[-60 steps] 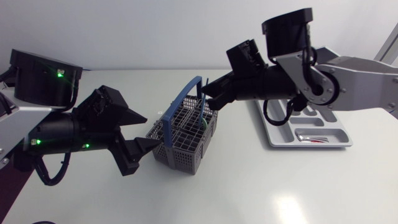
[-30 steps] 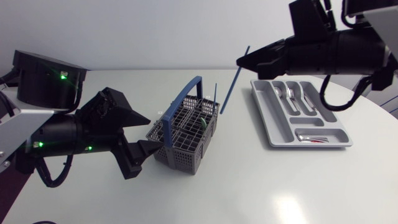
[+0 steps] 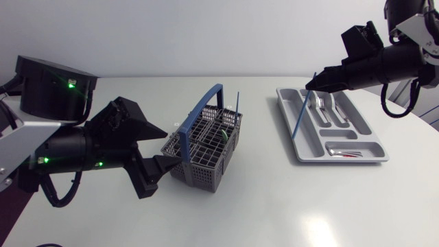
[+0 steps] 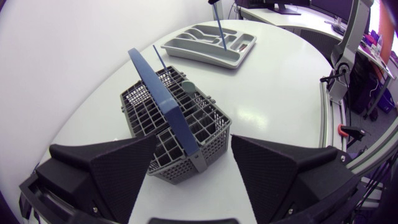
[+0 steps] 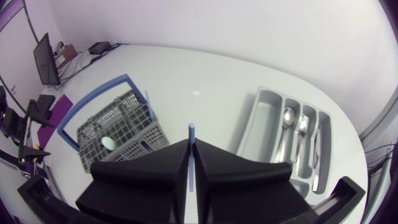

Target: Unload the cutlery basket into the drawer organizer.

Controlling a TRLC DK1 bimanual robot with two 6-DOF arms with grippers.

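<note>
The step in hand is a carry from basket to organizer. My right fingers (image 3: 317, 84) are clamped on the top end of a thin blue stick (image 3: 302, 113), which hangs down and slants away below them. Its lower end is over the grey organizer (image 3: 287, 127), which lies directly beneath those fingers. Whether the tip touches the tray I cannot tell.

I judge that the next move calls for lowering the stick, laying it flat along one long compartment, and only then letting go. Dropped from this slant, it could tip out over the rim. A spoon and forks (image 3: 322, 104) already lie in the slots just beyond the stick.

My left fingers (image 3: 161, 165) are spread apart, short of the grey wire basket (image 3: 206, 147) and above it. Both are clear of its wall, so nothing is gripped. Well ahead of these fingers, a second blue stick (image 3: 238, 103) stands upright in the basket beside something green (image 3: 223, 135). The task is therefore unfinished.

The surface (image 3: 274, 206) is white, smooth and rounded, with basket and organizer set well apart on it.
</note>
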